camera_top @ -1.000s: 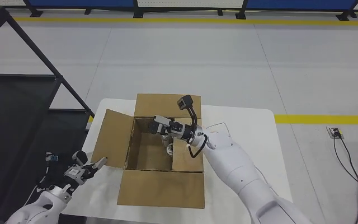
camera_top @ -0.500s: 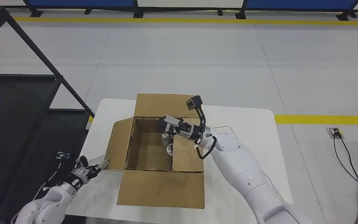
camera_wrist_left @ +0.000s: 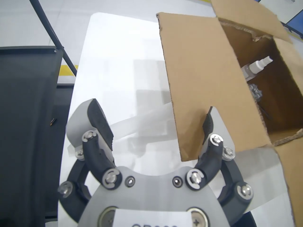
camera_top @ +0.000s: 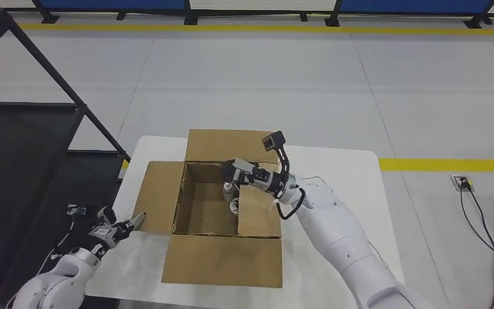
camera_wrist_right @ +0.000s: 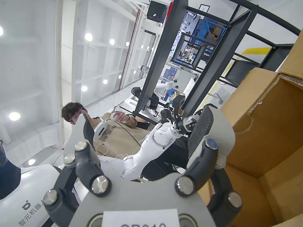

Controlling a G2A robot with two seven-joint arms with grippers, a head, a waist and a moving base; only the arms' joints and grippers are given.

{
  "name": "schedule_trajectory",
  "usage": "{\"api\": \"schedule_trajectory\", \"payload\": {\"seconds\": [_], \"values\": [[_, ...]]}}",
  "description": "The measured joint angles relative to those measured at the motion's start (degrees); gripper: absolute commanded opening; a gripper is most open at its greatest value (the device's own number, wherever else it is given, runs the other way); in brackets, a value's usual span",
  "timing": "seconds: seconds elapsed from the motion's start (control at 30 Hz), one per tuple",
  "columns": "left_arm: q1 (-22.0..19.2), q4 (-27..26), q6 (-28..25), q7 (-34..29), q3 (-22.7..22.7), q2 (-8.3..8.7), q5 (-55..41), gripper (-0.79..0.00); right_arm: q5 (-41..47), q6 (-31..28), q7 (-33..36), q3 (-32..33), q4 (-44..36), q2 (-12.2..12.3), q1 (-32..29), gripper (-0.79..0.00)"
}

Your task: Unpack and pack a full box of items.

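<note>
Your left hand, fingers apart, sits at the corner of the opened left flap of the box on the desk; keep it clear. The right flap still covers part of the opening. Your right hand, also spread, hangs by its edge: swing it outward, clear of the spray bottle.

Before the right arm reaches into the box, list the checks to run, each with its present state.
1. Left flap of the box folded outward: ok.
2. Right end effector open and empty: ok.
3. Right end effector over the box opening: ok.
4. Spray bottle in sight inside the box: ok.
5. Left end effector open and outside the opening: ok.
6. Left end effector free of the left flap: cannot tell; one finger sits at the flap's edge.
</note>
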Motion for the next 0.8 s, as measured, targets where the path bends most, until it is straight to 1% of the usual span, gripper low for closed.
{"api": "schedule_trajectory", "payload": {"seconds": [0.17,0.3,0.37,0.47,0.57,0.67,0.77,0.8], "values": [[2.02,-6.19,0.99,1.97,-2.51,-0.03,-1.38,0.0,-1.07,-0.41,-0.41,1.12,-1.97,0.83,-1.1,0.0],[3.75,-12.96,1.79,2.31,-4.59,-0.11,-3.83,0.0,-4.25,-1.48,-1.48,2.44,-6.9,2.3,-3.78,0.0],[4.29,-15.65,1.3,1.72,-5.01,-0.12,-5.11,0.0,-5.86,-1.82,-1.81,3.17,-9.59,3.1,-5.33,0.0],[4.45,-19.36,-0.65,-1.29,-4.76,-0.02,-7.93,0.0,-8.83,-2.22,-2.21,4.68,-14.48,4.6,-8.25,0.0],[3.06,-21.43,-2.39,-5.48,-3.02,0.17,-10.16,0.0,-11.26,-2.81,-2.81,6.78,-19.51,6.23,-11.55,0.0],[0.12,-21.38,-3.52,-11.22,0.77,0.38,-12.26,0.0,-13.03,-3.65,-3.63,9.22,-24.46,7.88,-15.12,0.0],[-4.74,-19.19,-3.23,-17.93,5.65,0.52,-14.88,0.0,-13.96,-4.81,-4.8,11.84,-29.02,9.49,-18.81,0.0],[-6.97,-17.91,-2.83,-20.31,7.95,0.5,-15.58,0.0,-14.22,-5.25,-5.24,12.91,-30.61,10.11,-20.22,0.0]]}}
